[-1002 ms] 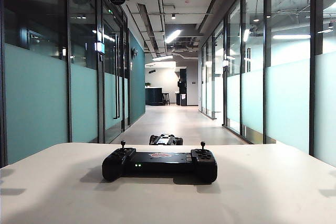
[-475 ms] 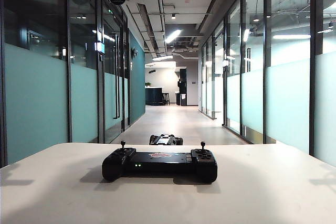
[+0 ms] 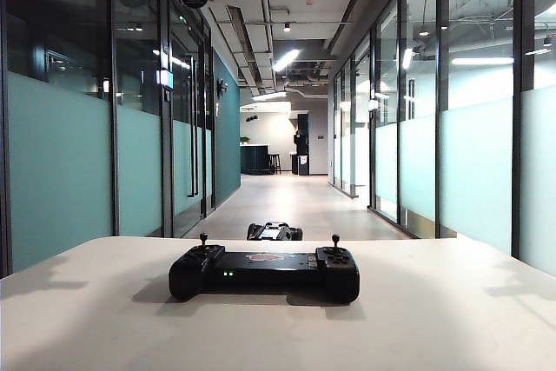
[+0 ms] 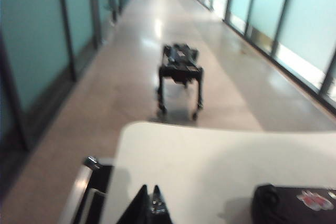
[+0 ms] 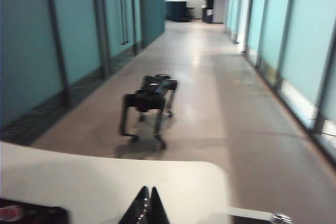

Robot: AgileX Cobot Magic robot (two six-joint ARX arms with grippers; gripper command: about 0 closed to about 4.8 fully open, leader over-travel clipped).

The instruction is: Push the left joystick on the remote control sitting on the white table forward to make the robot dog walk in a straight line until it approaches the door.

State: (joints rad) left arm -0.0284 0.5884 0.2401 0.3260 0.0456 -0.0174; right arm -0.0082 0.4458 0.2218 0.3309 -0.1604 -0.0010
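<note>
nothing of the task looks done yet: the left joystick [image 3: 203, 238] stands upright and untouched on the remote control [image 3: 264, 272], which lies on the white table [image 3: 452, 319], long axis across the corridor. the robot dog [image 4: 180, 76] stands on the floor just beyond the table, pointing down the hallway. both the left gripper [image 4: 149, 205] and right gripper [image 5: 147, 198] hover above the table with fingers together, holding nothing.

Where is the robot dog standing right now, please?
In the exterior view, the robot dog stands on the corridor floor just beyond the far edge of the white table, directly behind the remote control, near the middle of the picture.
</note>
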